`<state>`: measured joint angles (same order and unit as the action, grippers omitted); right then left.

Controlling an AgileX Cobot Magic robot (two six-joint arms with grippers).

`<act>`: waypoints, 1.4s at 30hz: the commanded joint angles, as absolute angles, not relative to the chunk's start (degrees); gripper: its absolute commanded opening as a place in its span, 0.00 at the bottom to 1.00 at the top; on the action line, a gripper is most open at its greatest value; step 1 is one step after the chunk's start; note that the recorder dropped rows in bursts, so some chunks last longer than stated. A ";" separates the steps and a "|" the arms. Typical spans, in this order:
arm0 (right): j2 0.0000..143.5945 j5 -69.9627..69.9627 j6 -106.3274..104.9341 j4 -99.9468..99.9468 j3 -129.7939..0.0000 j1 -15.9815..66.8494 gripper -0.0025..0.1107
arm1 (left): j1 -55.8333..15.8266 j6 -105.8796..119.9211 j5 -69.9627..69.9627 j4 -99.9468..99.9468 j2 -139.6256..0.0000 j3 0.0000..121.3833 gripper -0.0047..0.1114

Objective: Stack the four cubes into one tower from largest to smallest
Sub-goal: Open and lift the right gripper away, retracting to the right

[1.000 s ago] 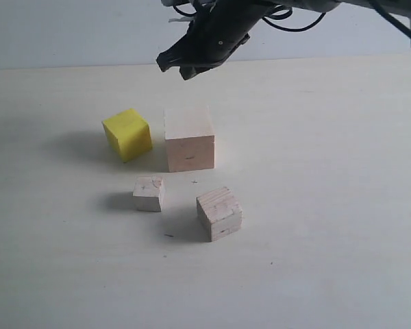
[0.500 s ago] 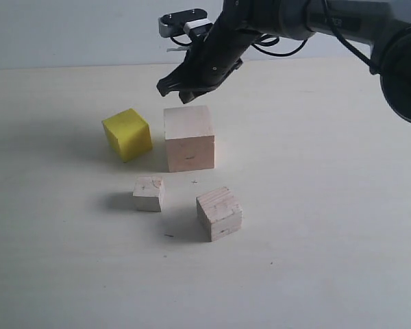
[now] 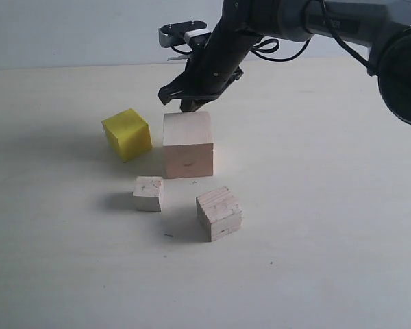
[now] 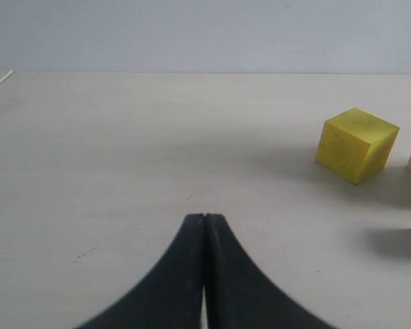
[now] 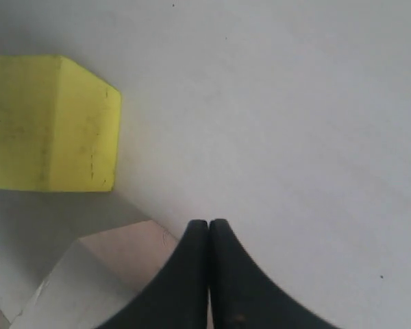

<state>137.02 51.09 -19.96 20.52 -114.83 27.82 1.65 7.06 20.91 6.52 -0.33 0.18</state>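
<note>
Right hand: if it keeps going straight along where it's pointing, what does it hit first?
Likely the largest cube: the wrist view shows it right at the tips of the shut right hand, possibly touching; the yellow cube lies off-line. Depth unclear.

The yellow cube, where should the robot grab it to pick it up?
Probably from straight above, pinching two opposite flat sides of the yellow cube. It sits turned a little, so the grip should turn to match. The near and far sides look best, since the big pale cube stands close beside it.
</note>
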 commanded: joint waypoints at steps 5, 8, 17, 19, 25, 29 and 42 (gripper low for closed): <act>136.81 53.60 -20.37 21.01 -115.28 27.57 0.02 | 1.39 7.20 20.56 6.54 0.00 0.00 0.04; 136.81 53.60 -20.37 21.01 -115.28 27.57 0.02 | 1.39 7.20 20.56 6.54 0.00 0.00 0.04; 136.57 53.30 -20.49 21.01 -115.28 27.57 0.02 | 1.39 7.20 20.56 6.54 0.00 0.00 0.04; 135.42 53.30 -20.60 20.38 -115.28 27.35 0.02 | 1.39 7.20 20.56 6.54 0.00 0.00 0.04; 125.94 54.15 -20.03 15.24 -115.28 26.49 0.02 | 1.39 7.20 20.56 6.54 0.00 0.00 0.04; 118.40 51.32 -17.26 15.15 -111.60 25.85 0.02 | 1.39 7.20 20.56 6.54 0.00 0.00 0.04; 85.74 28.44 -15.33 25.10 -72.22 25.98 0.02 | 1.39 7.20 20.56 6.54 0.00 0.00 0.04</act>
